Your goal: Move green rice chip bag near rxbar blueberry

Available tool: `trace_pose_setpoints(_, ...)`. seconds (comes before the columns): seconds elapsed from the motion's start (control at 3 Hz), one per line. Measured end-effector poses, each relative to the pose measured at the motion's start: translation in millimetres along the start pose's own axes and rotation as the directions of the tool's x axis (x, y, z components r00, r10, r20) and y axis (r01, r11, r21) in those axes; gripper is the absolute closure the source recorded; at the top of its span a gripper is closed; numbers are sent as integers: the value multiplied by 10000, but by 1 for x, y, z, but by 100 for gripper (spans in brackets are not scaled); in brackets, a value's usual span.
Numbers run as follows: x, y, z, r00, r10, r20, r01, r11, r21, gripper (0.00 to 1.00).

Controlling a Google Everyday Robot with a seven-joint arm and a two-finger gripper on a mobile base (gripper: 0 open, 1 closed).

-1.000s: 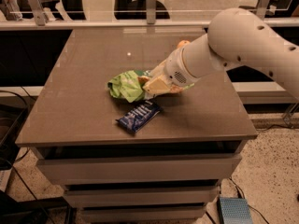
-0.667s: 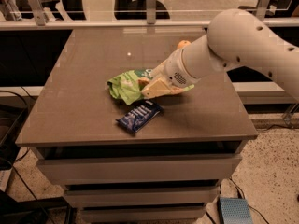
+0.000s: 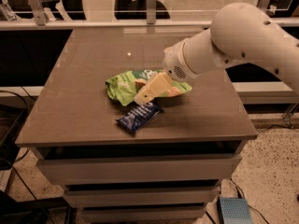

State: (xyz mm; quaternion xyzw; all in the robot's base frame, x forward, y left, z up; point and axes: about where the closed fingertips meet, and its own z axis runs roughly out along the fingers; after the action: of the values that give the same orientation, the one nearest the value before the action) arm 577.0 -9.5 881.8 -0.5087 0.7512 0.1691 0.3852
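The green rice chip bag [image 3: 122, 84] lies crumpled on the brown table top [image 3: 84, 106], near its middle. The rxbar blueberry [image 3: 138, 116], a small dark-blue wrapper, lies just in front of the bag, close to its front edge. My gripper [image 3: 145, 94], cream-coloured, reaches in from the right on the white arm [image 3: 243, 36]. It sits over the middle of the bag, and its tip points down-left towards the bar. Part of the bag is hidden under it.
The table stands on a cabinet with drawers [image 3: 135, 169]. Behind the table's far edge is a rail [image 3: 93, 23] with chair legs beyond it. A small blue-grey box [image 3: 233, 211] lies on the floor at the front right.
The gripper's tip has shifted a little left and forward over the bag, towards the bar. More of the bag's right side shows. The bag and the bar lie where they were.
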Motion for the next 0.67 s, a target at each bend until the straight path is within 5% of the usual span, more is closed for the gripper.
trace_pose_setpoints(0.67,12,-37,-71,9996,150,231,-176,9932,1154,0)
